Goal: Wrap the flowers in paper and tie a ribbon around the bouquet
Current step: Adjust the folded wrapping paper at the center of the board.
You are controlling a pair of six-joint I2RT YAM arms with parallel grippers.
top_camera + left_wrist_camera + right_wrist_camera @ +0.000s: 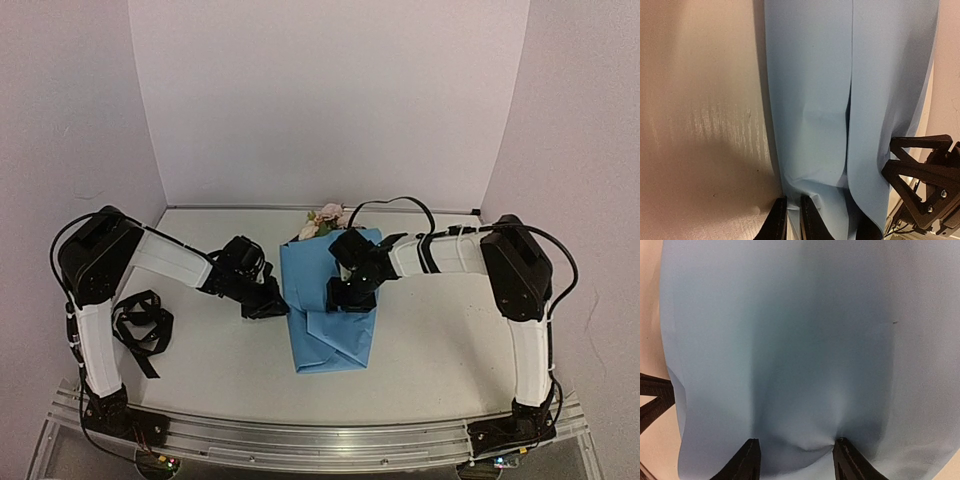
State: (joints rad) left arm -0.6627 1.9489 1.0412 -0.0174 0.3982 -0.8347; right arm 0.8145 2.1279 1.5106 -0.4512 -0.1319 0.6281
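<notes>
We see both arms bent in low over the table (440, 340), reaching toward the folded blue paper (325, 320) from each side. The left gripper (792, 220) is almost closed and pinches the left edge of the paper, while the right gripper (796, 460) stands half open, its fingers pressing down on top of the paper. The flowers (322, 220) peek out of the far end of the paper, and the ribbon (140, 325) lies in a heap far to the left of the paper.

We can read no text, label, brand, number or sign in any view; the paper (327, 305) is plain blue; the table (440, 340) carries no marking.
</notes>
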